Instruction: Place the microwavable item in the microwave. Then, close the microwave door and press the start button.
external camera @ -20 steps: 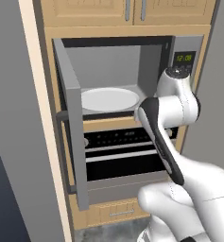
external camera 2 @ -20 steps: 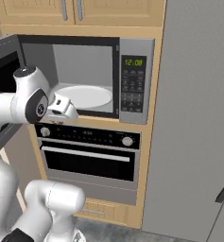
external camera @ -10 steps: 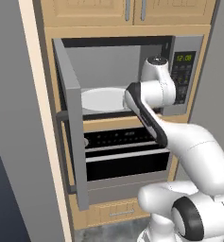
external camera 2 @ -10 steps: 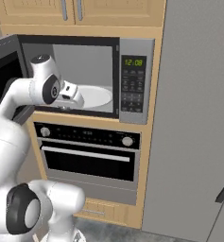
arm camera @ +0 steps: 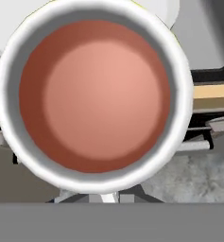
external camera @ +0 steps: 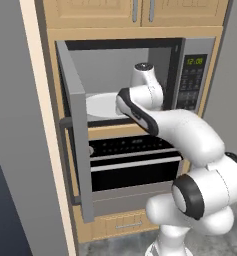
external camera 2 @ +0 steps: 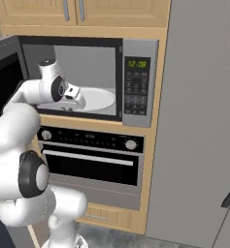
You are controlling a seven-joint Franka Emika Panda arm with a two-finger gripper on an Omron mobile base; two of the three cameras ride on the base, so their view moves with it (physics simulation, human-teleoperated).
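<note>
Since a second ago the arm has reached a little further toward the open microwave (external camera 2: 136,82), so the gripper (external camera 2: 73,98) now sits at the mouth of the cavity, just above the front of the white turntable (external camera 2: 99,98). Its jaws are closed tight on the handle of the mug, whose white rim and reddish-brown contents sit right under the hand camera. From the base views I cannot tell whether the mug is already over the turntable or only at the sill; the hand view looks past the rim to the oven (external camera 2: 90,162) front and floor below, which suggests the edge. The microwave door (external camera: 76,130) stands swung wide to the left. By my judgement the placing step is near its end: carry the mug further in, set it down, release.
</note>
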